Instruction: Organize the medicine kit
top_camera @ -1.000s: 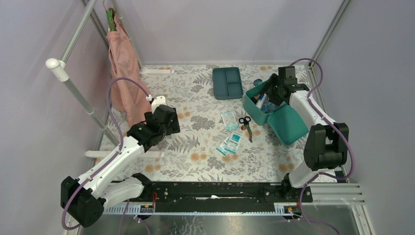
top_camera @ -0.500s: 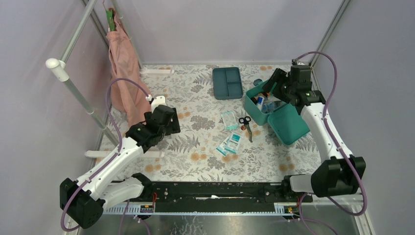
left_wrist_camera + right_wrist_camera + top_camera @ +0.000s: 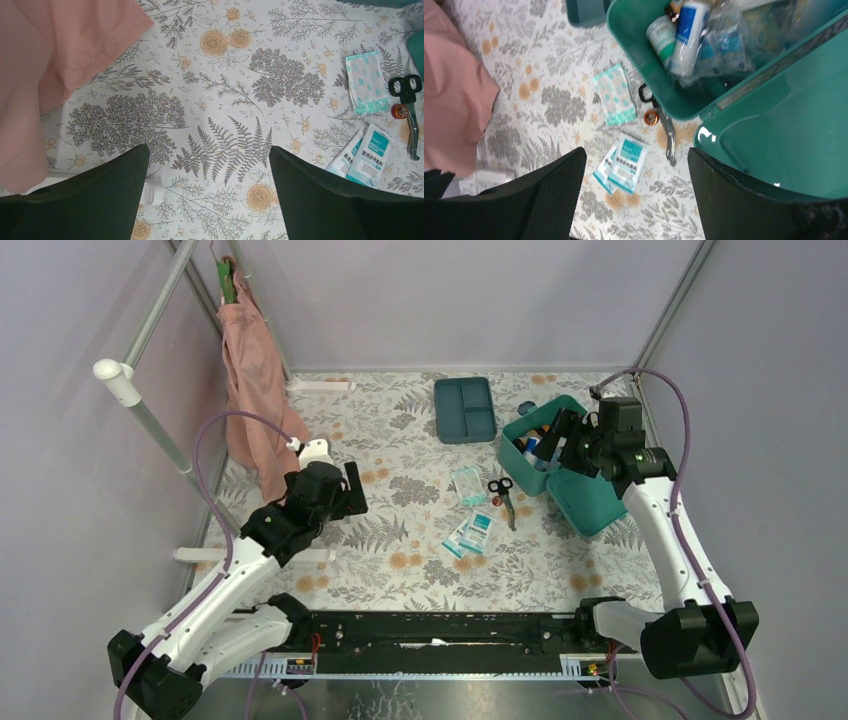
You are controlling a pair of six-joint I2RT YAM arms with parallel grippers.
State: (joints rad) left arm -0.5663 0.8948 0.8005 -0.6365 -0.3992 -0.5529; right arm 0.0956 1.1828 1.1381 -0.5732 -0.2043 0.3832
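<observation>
The medicine kit [image 3: 512,448] is a teal-green box at the right, its hinged lid [image 3: 592,498] lying open beside it. Bottles and a tube [image 3: 689,30] lie inside the medicine kit [image 3: 634,45]. My right gripper [image 3: 565,435] hovers above the kit, open and empty; in the right wrist view it [image 3: 636,152] frames two white-teal packets [image 3: 626,162]. Black scissors [image 3: 503,495] and a patterned pouch [image 3: 466,483] lie left of the kit. Over the floral cloth at the left, my left gripper [image 3: 345,490] stands wide open, nothing between its fingertips [image 3: 209,150].
A dark blue-teal divided tray [image 3: 465,409] sits at the back, left of the kit. A pink cloth [image 3: 250,390] hangs from the left frame rail. A small orange-capped item [image 3: 650,117] lies by the scissors [image 3: 664,125]. A white bracket [image 3: 152,192] lies under the left gripper.
My right gripper has lifted higher above the kit and opened wider. The left gripper's jaws have spread a little wider, and its arm shifted slightly.
</observation>
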